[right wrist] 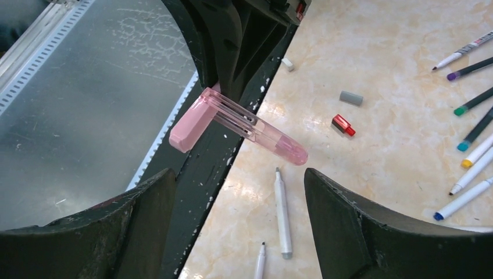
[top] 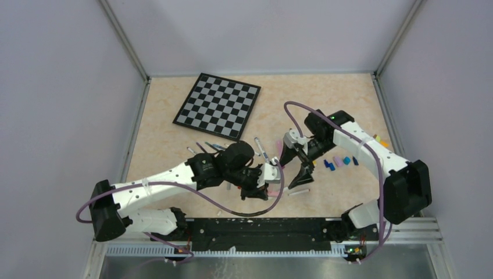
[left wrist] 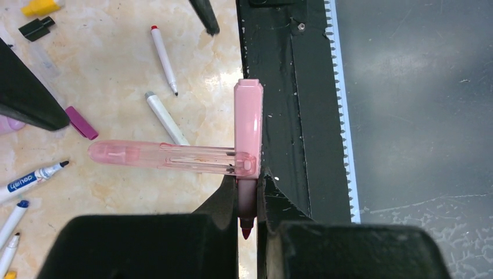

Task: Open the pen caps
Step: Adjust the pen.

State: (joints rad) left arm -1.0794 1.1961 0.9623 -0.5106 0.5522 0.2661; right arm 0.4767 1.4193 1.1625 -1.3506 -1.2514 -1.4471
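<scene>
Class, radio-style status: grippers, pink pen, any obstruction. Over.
Left gripper shut on opaque pink pen, red tip bare. Right gripper open, empty. Translucent pink cap off the tip, crosswise against the pen. Path to cap clear.

**Partly seen or unresolved items**

- Pink pen (left wrist: 249,116): lower barrel buried between the fingers of the left gripper (left wrist: 247,181); only its red tip shows beneath.
- White pens (left wrist: 29,179), left of that gripper: rear ends cut by the picture's edge.
- Yellow cap (left wrist: 39,7), far up-left of it: top cut off.
- Pale pink object (left wrist: 7,124), same side: mostly behind a dark finger (left wrist: 26,93); kind not determinable.
- Coloured-tip pens (right wrist: 474,99), right of the right gripper (right wrist: 238,174): barrels run off the frame.
- Thin pen (right wrist: 260,263), between its fingers: only the tip end in view.
- Loose caps (top: 329,165), overhead, just right of the right gripper: too small to tell shapes.
</scene>
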